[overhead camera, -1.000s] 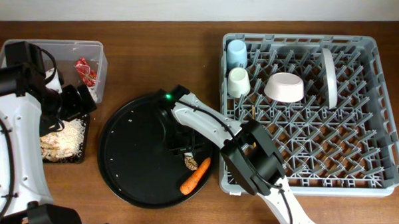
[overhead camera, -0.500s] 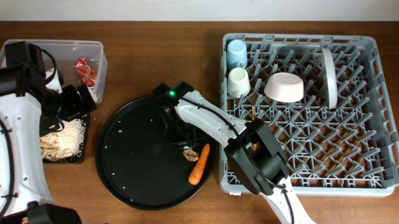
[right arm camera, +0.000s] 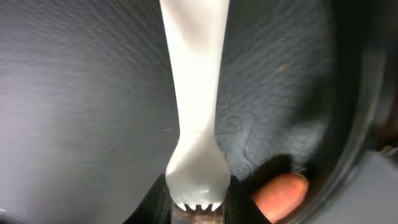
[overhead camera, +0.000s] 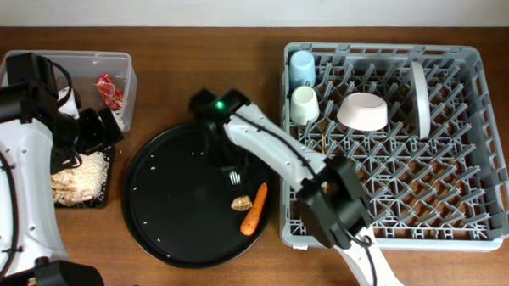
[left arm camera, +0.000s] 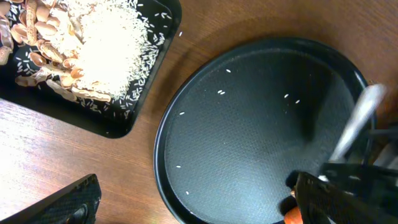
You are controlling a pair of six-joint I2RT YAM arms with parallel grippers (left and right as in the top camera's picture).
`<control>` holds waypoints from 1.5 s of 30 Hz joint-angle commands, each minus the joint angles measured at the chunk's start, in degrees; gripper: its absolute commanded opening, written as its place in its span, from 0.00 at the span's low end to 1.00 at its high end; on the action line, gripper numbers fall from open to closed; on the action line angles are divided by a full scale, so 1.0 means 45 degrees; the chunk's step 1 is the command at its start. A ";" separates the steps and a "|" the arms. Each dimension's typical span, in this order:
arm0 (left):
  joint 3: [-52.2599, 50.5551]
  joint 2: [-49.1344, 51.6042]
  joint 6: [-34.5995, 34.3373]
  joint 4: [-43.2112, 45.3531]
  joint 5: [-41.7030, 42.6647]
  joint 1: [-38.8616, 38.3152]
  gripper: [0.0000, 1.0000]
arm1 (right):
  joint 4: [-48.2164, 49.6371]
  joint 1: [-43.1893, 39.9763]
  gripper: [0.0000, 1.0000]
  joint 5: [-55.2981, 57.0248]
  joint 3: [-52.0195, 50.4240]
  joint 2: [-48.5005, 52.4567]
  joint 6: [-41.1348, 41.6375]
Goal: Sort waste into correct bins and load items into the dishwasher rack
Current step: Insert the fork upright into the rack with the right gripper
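Over the round black tray [overhead camera: 163,203], your right gripper [overhead camera: 228,163] is closed down narrow on the white fork [right arm camera: 196,106]. Its fingers [right arm camera: 239,200] pinch the fork's head on both sides, just by the tines. On the tray beside it lie the orange carrot [overhead camera: 254,208] and, touching the carrot's left side, the small brown lump [overhead camera: 240,203]. Your left gripper [overhead camera: 94,131] stands spread wide with nothing in it, above the shallow black bin [overhead camera: 100,197], which holds the beige food scraps [overhead camera: 77,177]. The red wrapper [overhead camera: 108,89] sits in the clear box [overhead camera: 128,71] behind it. In the dishwasher rack [overhead camera: 378,241], the light-blue cup [overhead camera: 301,66] and cream cup [overhead camera: 304,103] stand at the left edge. The white bowl [overhead camera: 362,111] lies to their right, and the white plate [overhead camera: 420,98] stands on edge beyond it.
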 commanded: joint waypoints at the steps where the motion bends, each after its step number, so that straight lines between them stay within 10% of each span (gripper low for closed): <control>1: -0.0015 -0.0087 -0.0073 0.0034 0.0102 0.0029 0.99 | -0.0602 -0.0505 0.13 0.1039 0.1428 -0.1880 0.0063; 20: -0.0015 -0.0087 -0.0073 -0.0010 0.0097 0.0029 0.99 | -0.3881 -0.4245 0.12 0.2157 -0.2871 -0.7567 -0.1039; 30: -0.0015 -0.0087 -0.0073 0.0019 0.0097 0.0029 0.99 | 0.2200 -0.4269 0.12 0.2006 -1.0302 -1.0176 -0.2322; 40: -0.0015 -0.0087 -0.0073 0.0029 0.0097 0.0029 0.99 | 0.4323 -0.4566 0.13 0.2006 -1.1502 -0.9452 -0.2307; 45: -0.0015 -0.0087 -0.0073 0.0010 0.0097 0.0029 0.99 | 0.4571 -0.4575 0.34 0.2064 -1.1502 -0.8738 -0.2312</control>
